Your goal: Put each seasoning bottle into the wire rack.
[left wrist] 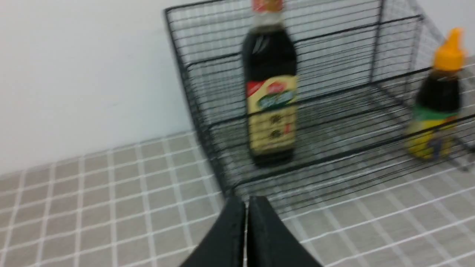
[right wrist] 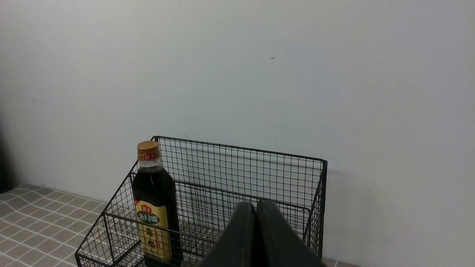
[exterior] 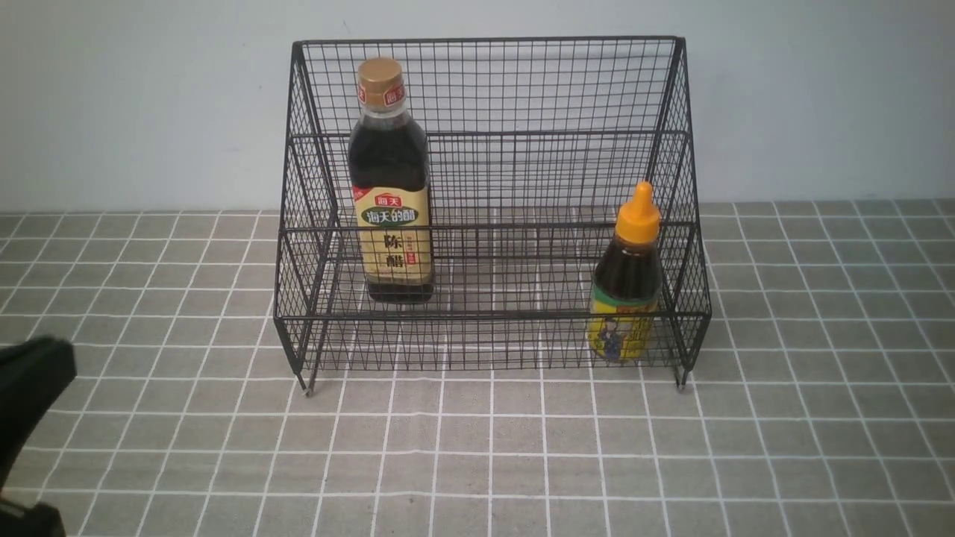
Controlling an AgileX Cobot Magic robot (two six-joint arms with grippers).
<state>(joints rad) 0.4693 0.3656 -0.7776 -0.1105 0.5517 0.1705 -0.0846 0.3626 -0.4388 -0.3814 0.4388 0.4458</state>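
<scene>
On the bench (exterior: 477,447), covered in a grey checked cloth with white lines, we see the wire rack (exterior: 522,89) standing against a pale wall (exterior: 134,97). It is black mesh, with a tall back, sloping sides and a low front rail. Both seasoning bottles stand upright inside it, on the lower front tier as far as we can tell. The tall bottle (exterior: 392,186), with its gold cap and beige Chinese label, sits toward the rack's left side. The short bottle (exterior: 627,283), with an orange nozzle cap and yellow-green label, sits in the right front corner, just beside the side mesh. The two are well apart.

From the left wrist view we find the left claw (left wrist: 246,222) clenched, its two black fingers pressed together with nothing between them, in front of the rack's left front corner and clear of it. In the front view only a dark part of the left arm (exterior: 30,388) shows at the left edge. From the right wrist view the right claw (right wrist: 256,230) is likewise clenched and empty, raised high enough that we look down on the rack's top rim and the tall bottle.
</scene>
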